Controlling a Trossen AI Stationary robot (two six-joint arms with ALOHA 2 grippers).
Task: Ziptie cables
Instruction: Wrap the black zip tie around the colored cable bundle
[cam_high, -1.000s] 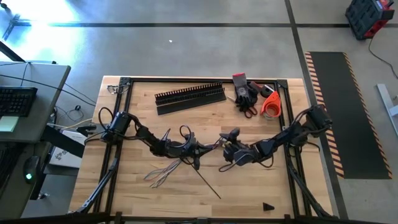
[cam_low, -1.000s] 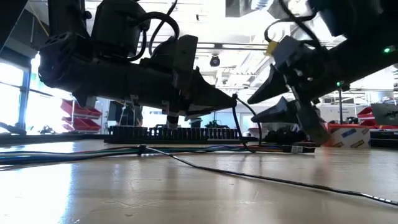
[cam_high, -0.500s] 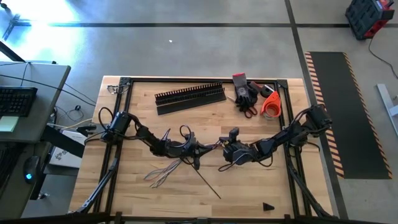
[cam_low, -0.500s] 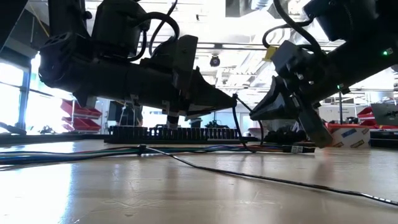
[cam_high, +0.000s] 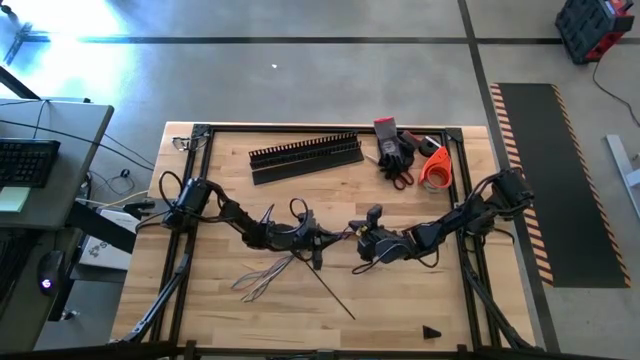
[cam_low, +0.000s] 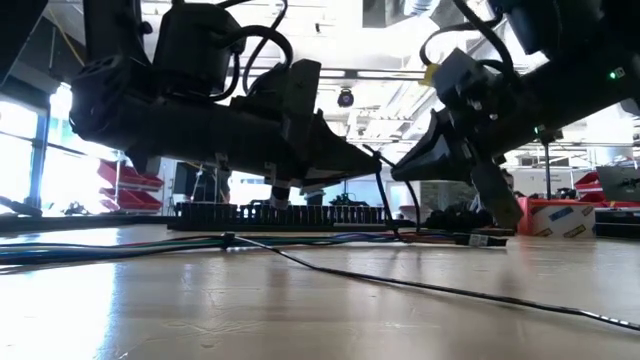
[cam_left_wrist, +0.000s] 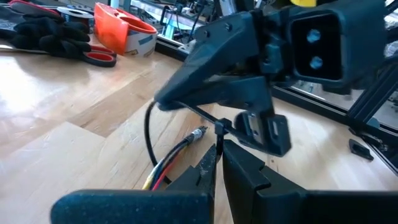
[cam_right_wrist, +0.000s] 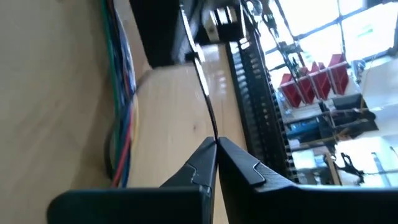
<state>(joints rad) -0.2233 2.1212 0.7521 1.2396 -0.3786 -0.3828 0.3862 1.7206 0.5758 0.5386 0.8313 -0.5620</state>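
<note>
Cables (cam_high: 268, 275), a loose bundle of thin coloured wires, lie mid-bench on the wooden bench (cam_high: 400, 310), where the left gripper (cam_high: 322, 241) and right gripper (cam_high: 357, 235) each pinch a thin black zip tie (cam_right_wrist: 205, 102).

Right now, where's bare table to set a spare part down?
Free wood: the near right part, between the right gripper and the small black piece, and the far left corner beside the slotted duct. Crowded: mid-table, where the left gripper and the cables are, and the far right corner with gloves and tape.
</note>
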